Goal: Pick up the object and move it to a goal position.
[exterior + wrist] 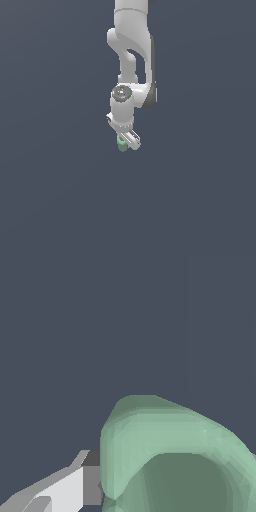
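Observation:
The object (121,145) is a small pale mint-green stubby cylinder with a hollow top. It sits between the fingers of my white gripper (126,142), which hangs below the arm in the middle of the exterior view. In the wrist view the object (165,446) fills the near part of the picture and its hollow faces the camera. One grey and white finger (82,483) presses against its side. The other finger is almost wholly out of the picture. The gripper is shut on the object.
The white arm (131,45) comes down from the exterior view's top. The ground (50,200) is a plain dark blue-grey surface all around, with no other objects and no visible goal marker.

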You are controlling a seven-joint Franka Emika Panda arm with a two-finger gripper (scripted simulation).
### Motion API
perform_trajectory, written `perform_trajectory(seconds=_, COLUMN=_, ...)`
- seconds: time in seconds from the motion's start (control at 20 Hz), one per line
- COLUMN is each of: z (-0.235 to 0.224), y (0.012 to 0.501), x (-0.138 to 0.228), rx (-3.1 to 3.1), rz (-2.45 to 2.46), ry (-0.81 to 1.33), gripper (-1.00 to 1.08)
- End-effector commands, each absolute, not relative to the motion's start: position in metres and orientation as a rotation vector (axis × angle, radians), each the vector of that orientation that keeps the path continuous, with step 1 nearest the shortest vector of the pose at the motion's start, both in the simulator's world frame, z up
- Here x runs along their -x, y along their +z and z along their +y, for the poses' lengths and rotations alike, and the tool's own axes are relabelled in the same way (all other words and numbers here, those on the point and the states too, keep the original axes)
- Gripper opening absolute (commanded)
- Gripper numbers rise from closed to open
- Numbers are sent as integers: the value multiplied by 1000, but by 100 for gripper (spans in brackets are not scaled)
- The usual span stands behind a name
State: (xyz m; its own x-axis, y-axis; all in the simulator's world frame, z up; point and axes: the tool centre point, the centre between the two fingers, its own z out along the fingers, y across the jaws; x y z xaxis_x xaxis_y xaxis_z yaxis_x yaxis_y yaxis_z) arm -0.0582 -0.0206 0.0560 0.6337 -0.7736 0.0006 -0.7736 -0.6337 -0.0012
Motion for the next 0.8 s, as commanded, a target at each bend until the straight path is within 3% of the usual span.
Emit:
perform_trajectory(seconds=0.0, z=-21, y=55, x=59, rx=2839, rz=1345, ry=0, gripper=-100)
perform_trajectory(seconds=0.75, z=-24, y=79, x=53, rx=2839, rz=1344, ry=-2, gripper=-100)
